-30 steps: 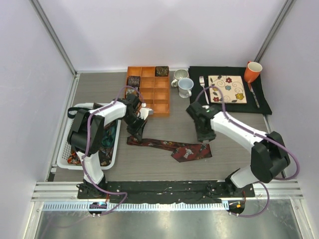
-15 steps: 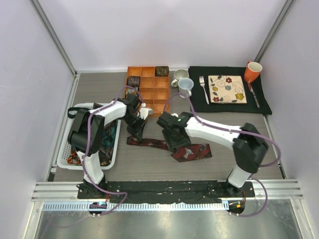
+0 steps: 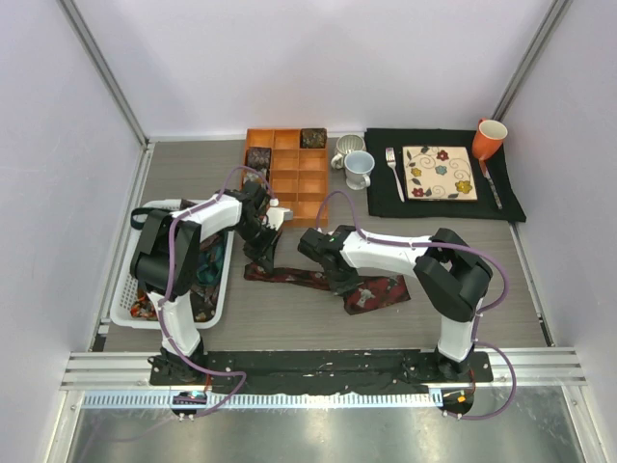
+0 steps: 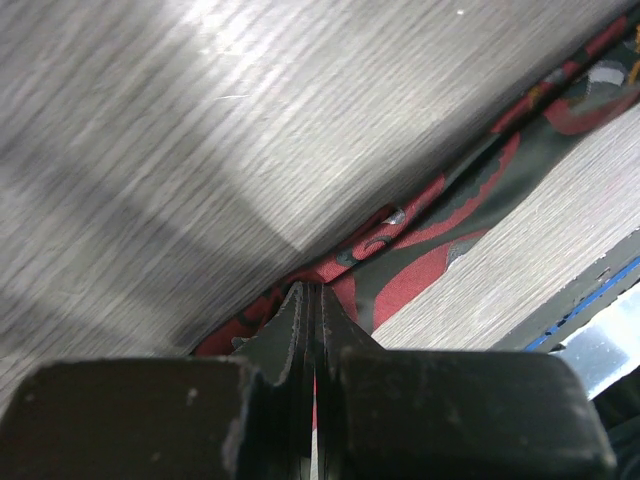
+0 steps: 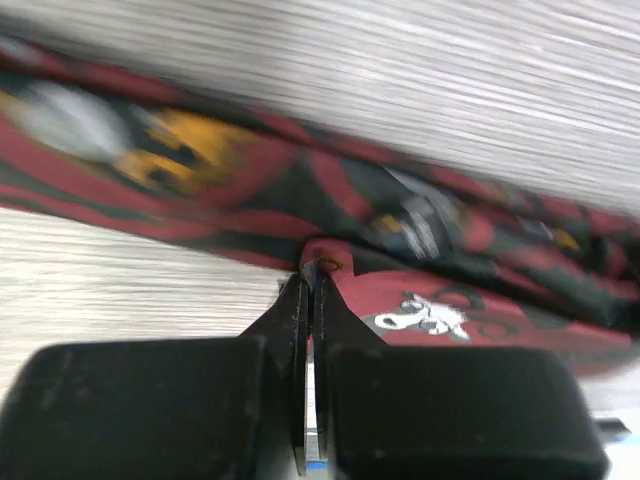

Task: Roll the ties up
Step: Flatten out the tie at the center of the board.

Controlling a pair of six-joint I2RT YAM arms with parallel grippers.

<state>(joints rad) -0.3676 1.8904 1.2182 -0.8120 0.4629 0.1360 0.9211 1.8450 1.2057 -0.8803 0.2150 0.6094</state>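
Observation:
A maroon patterned tie [image 3: 381, 290] lies flat across the table in front of the arms. My left gripper [image 3: 262, 260] is at its narrow left end, shut on the tie [image 4: 430, 230], with a red sliver showing between the closed fingertips [image 4: 300, 310]. My right gripper [image 3: 339, 281] sits over the tie's middle, shut on a raised fold of the red fabric [image 5: 440, 300]; its tips meet at the right gripper [image 5: 312, 270]. Rolled ties [image 3: 258, 156] [image 3: 312, 138] sit in compartments of the orange tray [image 3: 299, 183]. More loose ties [image 3: 209, 275] lie in the white basket [image 3: 123, 289].
Two pale mugs [image 3: 358, 169] stand just right of the orange tray. A black placemat [image 3: 511, 204] at the back right carries a fork [image 3: 393, 172], a flowered plate [image 3: 440, 173], a knife [image 3: 492, 185] and an orange mug [image 3: 489, 138]. The basket stands by the left arm.
My right arm has swung left from beside the tie's wide end to its middle, and its jaws have closed on a fold of fabric. The left arm has stayed put.

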